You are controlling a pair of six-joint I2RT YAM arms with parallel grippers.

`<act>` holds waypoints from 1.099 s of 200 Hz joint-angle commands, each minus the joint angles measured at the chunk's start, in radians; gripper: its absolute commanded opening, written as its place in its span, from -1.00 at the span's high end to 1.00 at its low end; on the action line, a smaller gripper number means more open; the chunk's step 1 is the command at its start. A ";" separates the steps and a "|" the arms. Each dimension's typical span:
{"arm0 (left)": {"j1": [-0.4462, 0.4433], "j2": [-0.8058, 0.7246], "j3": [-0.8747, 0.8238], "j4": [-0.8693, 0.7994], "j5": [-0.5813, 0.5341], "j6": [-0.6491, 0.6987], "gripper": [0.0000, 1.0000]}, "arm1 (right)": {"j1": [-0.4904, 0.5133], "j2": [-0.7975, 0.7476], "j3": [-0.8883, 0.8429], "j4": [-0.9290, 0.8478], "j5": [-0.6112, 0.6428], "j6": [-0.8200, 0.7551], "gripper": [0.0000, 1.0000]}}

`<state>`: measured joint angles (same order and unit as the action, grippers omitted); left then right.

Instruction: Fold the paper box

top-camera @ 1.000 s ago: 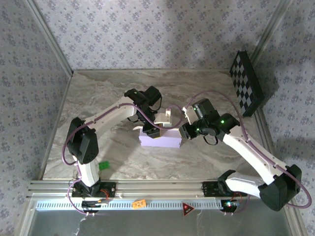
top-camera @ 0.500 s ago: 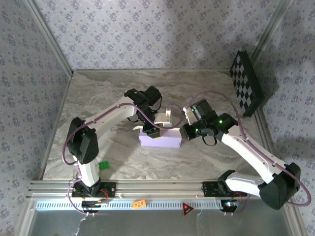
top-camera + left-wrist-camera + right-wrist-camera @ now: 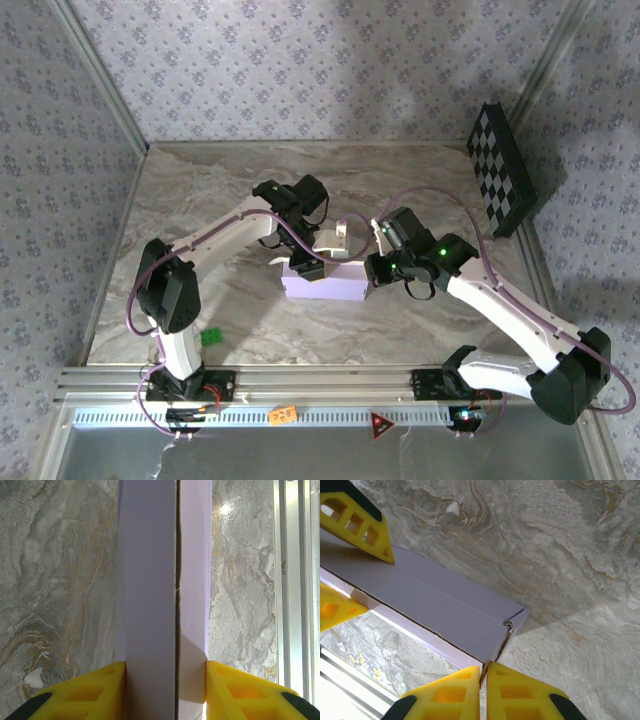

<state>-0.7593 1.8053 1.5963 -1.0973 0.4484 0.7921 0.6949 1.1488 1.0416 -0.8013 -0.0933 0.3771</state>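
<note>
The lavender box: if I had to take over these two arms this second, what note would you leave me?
Left gripper: shut across the paper box, one finger on each long side.
Right gripper: shut at the box's right end corner; I can't tell whether any card is pinched between its fingers.
Box: held in the left gripper, between the two arms.
Done: folded into a shallow closed shape, with a seam along the top.
Left: that end corner gapes slightly. It probably needs pressing home before both grippers let go.
</note>
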 commanded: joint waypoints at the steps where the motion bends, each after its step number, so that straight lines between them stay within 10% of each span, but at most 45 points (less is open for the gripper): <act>1: -0.007 0.035 0.026 -0.015 0.003 -0.004 0.22 | 0.014 -0.009 -0.005 0.046 0.023 0.069 0.83; 220: -0.007 0.015 0.022 0.010 -0.013 -0.022 0.16 | 0.168 -0.046 -0.107 0.153 0.260 0.204 0.90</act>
<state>-0.7593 1.8088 1.6047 -1.0988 0.4274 0.7727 0.8478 1.1038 0.9508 -0.6823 0.1707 0.5903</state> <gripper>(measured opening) 0.417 0.054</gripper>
